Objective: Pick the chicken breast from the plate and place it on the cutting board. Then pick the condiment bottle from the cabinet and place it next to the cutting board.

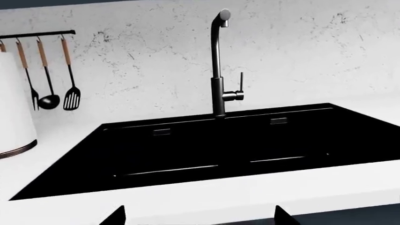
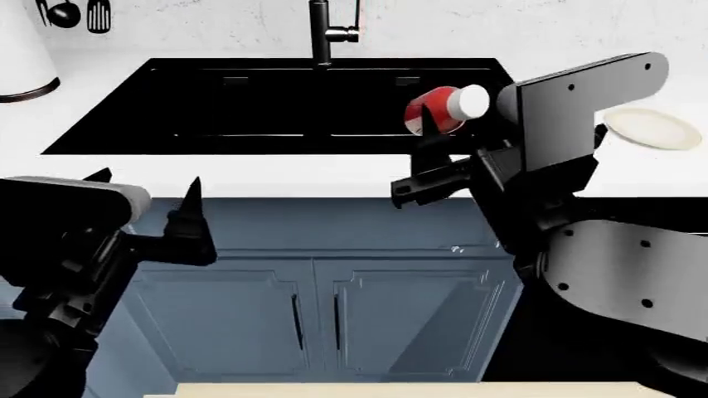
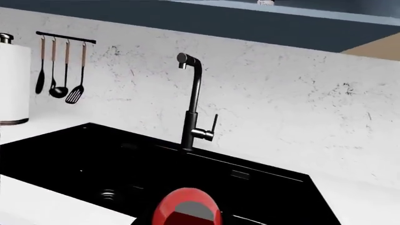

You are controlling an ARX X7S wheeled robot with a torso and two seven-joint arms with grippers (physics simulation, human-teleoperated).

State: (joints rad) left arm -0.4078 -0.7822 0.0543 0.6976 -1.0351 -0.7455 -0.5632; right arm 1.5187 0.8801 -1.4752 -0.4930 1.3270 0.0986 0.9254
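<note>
Second step in hand: right pincer [image 2: 426, 153] grips the condiment bottle [image 2: 445, 109] over the black sink [image 2: 166, 108], left pincer [image 2: 149, 195] open and empty, plate [image 2: 655, 128] far right on the tabletop [image 2: 288, 176]; next, carry bottle beside cutting board [image 2: 399, 390].

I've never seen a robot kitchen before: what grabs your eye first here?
The small red squeeze bottle with a white cap, held in the robot's right gripper over the wide black sink. Behind the sink rises a tall dark faucet, and a round cream plate lies on the white counter to the right.
</note>
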